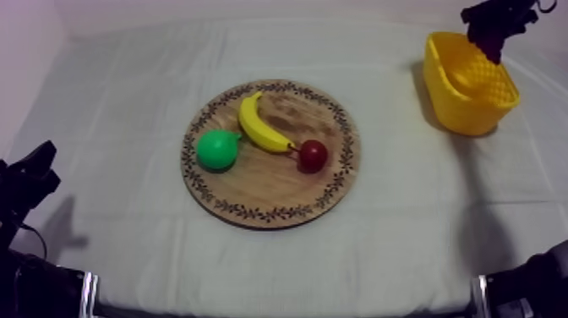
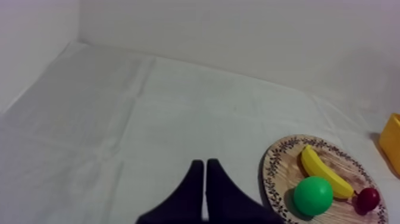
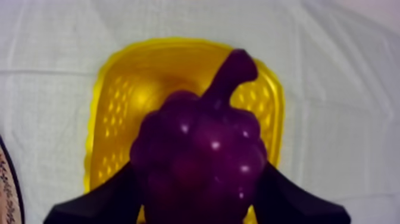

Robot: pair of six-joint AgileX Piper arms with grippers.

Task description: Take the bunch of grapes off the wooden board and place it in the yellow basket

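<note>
Release seems the step in hand: the right claw [image 3: 199, 193] is clamped on the glossy purple plastic bunch of grapes [image 3: 199, 155], which hangs above the yellow plastic basket [image 3: 110, 125], well apart from the round wooden board [image 1: 270, 194]. Lower it centred inside the walls before parting the fingers, so it cannot catch the rim and roll out. Over the desk [image 2: 119, 119] the left claw [image 2: 204, 165] rests, fingers together.

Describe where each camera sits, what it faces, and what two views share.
Top: above, slanting down on wooden board, yellow basket; left fingers, right fingers at the edges.
Left wrist: on left arm, facing cloth beside board; shut fingers.
Right wrist: above basket, looking down; fingers hold bunch of grapes.
Shared: top and left wrist show the banana.
</note>
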